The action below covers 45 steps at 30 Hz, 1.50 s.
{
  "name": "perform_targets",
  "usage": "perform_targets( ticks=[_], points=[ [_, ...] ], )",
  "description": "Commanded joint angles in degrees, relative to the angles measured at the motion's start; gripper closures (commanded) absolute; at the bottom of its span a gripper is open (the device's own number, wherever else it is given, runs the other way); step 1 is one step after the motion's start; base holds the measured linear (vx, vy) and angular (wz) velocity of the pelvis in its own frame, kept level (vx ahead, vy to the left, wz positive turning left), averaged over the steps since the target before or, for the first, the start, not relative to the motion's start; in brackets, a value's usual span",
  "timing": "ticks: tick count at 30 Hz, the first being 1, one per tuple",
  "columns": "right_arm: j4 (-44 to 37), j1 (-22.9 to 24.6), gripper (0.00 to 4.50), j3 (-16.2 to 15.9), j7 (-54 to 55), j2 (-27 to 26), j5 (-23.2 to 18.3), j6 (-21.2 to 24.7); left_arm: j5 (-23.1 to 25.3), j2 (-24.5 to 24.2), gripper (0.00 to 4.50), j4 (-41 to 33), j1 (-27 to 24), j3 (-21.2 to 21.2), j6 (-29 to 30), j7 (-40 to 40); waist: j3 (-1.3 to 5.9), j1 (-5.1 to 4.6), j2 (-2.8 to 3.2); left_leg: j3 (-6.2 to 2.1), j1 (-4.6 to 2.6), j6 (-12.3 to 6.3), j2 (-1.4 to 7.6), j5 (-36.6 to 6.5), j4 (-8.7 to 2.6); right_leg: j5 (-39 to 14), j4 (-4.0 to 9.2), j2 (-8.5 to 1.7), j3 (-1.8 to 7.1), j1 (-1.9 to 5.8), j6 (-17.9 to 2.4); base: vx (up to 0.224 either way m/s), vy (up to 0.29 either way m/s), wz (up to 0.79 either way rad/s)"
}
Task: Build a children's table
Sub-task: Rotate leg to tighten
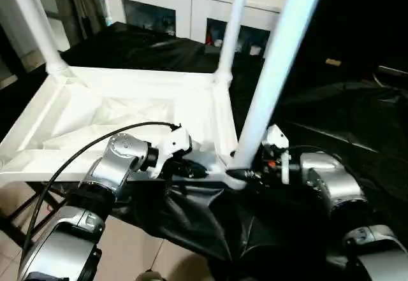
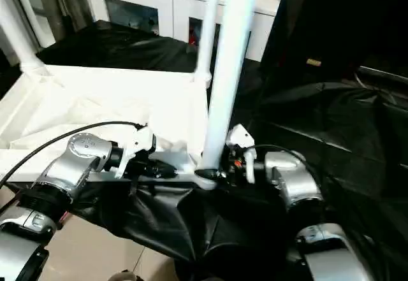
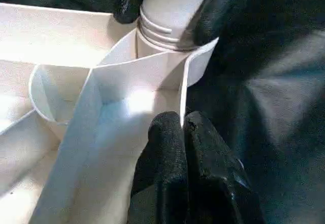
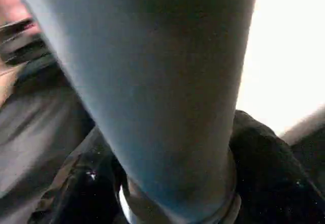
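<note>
lying upside down on black cloth, tabletop presents its near corner socket. third leg stands upright there; right gripper clamped round its base, nearer than left gripper, fingers together on rim.

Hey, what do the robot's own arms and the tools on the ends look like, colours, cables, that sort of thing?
Both forearms are rounded, polished silver metal. White plastic blocks sit on the wrists by the left tool and the right tool. A thin black cable loops over the left forearm. The fingers are thick, rounded and matt black.
</note>
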State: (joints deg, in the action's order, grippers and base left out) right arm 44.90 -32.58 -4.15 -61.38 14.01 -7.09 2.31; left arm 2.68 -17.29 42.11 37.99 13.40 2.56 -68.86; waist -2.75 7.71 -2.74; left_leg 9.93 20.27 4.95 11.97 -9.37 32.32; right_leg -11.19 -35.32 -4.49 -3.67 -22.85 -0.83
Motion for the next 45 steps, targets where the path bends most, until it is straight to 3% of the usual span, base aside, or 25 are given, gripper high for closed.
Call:
perform_targets(
  ticks=[1,2,4,9,10,12,17,20,22,23,26,34,39,44,45],
  points=[
    [3.38,-0.46,1.91,-2.3,6.77,-3.27,2.8,0.81,0.06,3.29,4.5,1.06,2.04,-1.31,0.89,7.26,3.01,-0.4,-0.09,-0.18,-0.27,0.26,1.3,-15.01,-3.92,-17.26,4.77,-4.04,2.38,2.49,-10.17,0.0,0.0,0.0],
    [5.82,-1.43,1.91,-0.97,13.78,-4.94,3.28,1.19,0.38,4.69,4.5,2.29,3.06,-1.59,1.71,10.25,3.04,-0.58,-0.09,-0.32,-0.36,0.65,1.29,-15.97,-3.99,-19.25,5.05,-4.11,2.37,2.56,-9.27,0.0,0.0,0.0],
    [7.67,-2.21,1.91,0.5,20.04,-6.88,3.05,2.11,0.77,6.36,4.5,3.56,4.16,-1.87,2.56,13.86,3.01,-1.3,0.0,-0.25,-0.54,1.05,1.3,-16.42,-4.03,-18.56,5.12,-3.94,2.54,2.23,-9.38,0.0,0.0,0.0],
    [10.61,-3.83,1.91,3.32,31.74,-11.32,2.06,3.87,1.17,10.13,4.5,4.91,5.67,-2.08,3.89,19.4,3.24,-1.4,0.0,-0.22,-0.53,0.82,1.23,-15.27,-3.91,-14.92,4.83,-3.87,2.58,2.43,-10.16,0.0,0.0,0.0],
    [10.74,-3.91,1.35,3.36,32.26,-11.56,2.09,3.79,1.17,10.34,4.5,4.91,5.7,-2.06,3.94,19.54,3.2,-1.31,0.01,-0.08,-0.48,0.33,1.23,-14.43,-3.85,-13.3,4.77,-3.85,2.63,2.4,-10.29,0.0,0.0,0.0],
    [10.66,-3.98,1.21,3.17,32.5,-12.62,2.2,3.09,1.1,11.33,4.5,4.53,5.52,-1.83,3.95,19.59,3.35,-1.32,0.17,-0.05,-0.36,-0.07,1.12,-13.47,-3.74,-10.9,4.6,-3.74,2.59,2.63,-10.63,0.0,0.0,0.0],
    [10.41,-4.65,0.74,2.48,28.53,-12.41,2.56,0.99,0.6,11.44,4.5,3.5,4.41,-1.07,2.47,16.71,3.24,-1.35,0.25,-0.07,-0.36,-0.49,1.2,-14.17,-3.87,-11.36,4.71,-3.77,2.54,2.71,-10.82,0.0,0.0,0.0],
    [9.01,-4.25,0.74,1.59,22.36,-10.55,2.34,-2.06,0.2,10.04,4.5,2.83,3.6,-0.72,1.48,13.74,3.29,-1.32,0.18,-0.05,-0.33,-0.73,1.21,-13.86,-3.83,-10.8,4.67,-3.77,2.58,2.78,-10.93,0.0,0.0,0.0],
    [6.9,-3.21,0.74,-0.35,14.54,-7.73,2.43,-5.55,-0.32,8.15,4.5,1.9,2.62,-0.16,0.48,10.35,3.51,-1.11,-0.11,0.0,-0.13,-1.8,1.27,-12.75,-3.55,-8.3,4.43,-3.85,2.49,3.15,-11.36,0.0,0.0,0.0],
    [5.5,-2.59,0.74,-1.43,9.9,-5.65,2.41,-6.3,-0.61,6.7,4.5,1.08,1.93,0.02,-0.06,8.0,3.52,-1.02,-0.21,0.15,-0.01,-3.21,1.21,-10.74,-3.32,-4.68,4.01,-3.7,2.51,3.2,-12.24,0.0,0.0,0.0],
    [3.61,-1.82,0.74,-1.95,2.94,-3.27,1.36,-6.16,-1.66,4.38,4.5,-0.81,0.44,0.31,-0.58,2.83,3.42,-0.73,-0.11,0.31,0.07,-4.27,1.42,-9.35,-3.2,-4.0,3.81,-3.57,2.33,3.19,-13.18,0.0,0.0,0.0],
    [-0.87,0.33,0.74,-4.24,-11.49,1.17,-0.86,-4.35,-2.08,0.04,4.5,-2.11,-1.04,0.43,-1.53,-3.56,3.27,-0.29,-0.25,0.32,-0.12,-3.83,1.69,-11.53,-3.3,-7.45,3.93,-3.69,2.28,2.85,-13.38,0.0,0.0,0.0],
    [-3.2,1.78,1.08,-5.68,-16.5,2.48,-0.75,-2.12,-2.46,-1.05,4.5,-3.22,-1.5,0.29,-1.26,-5.75,3.22,0.42,-0.44,0.31,-0.18,-3.31,1.67,-11.48,-3.35,-9.9,4.12,-3.79,2.41,2.73,-12.14,0.0,0.0,0.0],
    [-4.66,2.53,1.34,-5.8,-16.97,2.22,-1.81,-0.55,-2.94,-0.93,4.5,-3.75,-1.62,0.54,-1.15,-6.14,3.31,0.52,-0.38,0.28,-0.16,-2.89,1.63,-10.99,-3.33,-8.79,3.95,-3.74,2.35,2.7,-12.36,0.0,0.0,0.0],
    [-4.81,2.63,1.58,-5.84,-16.98,2.19,-1.86,-0.42,-2.96,-0.88,4.5,-3.77,-1.63,0.56,-1.14,-6.12,3.31,0.52,-0.38,0.28,-0.16,-2.89,1.63,-10.99,-3.33,-8.79,3.95,-3.74,2.35,2.7,-12.36,0.0,0.0,0.0]
  ],
)
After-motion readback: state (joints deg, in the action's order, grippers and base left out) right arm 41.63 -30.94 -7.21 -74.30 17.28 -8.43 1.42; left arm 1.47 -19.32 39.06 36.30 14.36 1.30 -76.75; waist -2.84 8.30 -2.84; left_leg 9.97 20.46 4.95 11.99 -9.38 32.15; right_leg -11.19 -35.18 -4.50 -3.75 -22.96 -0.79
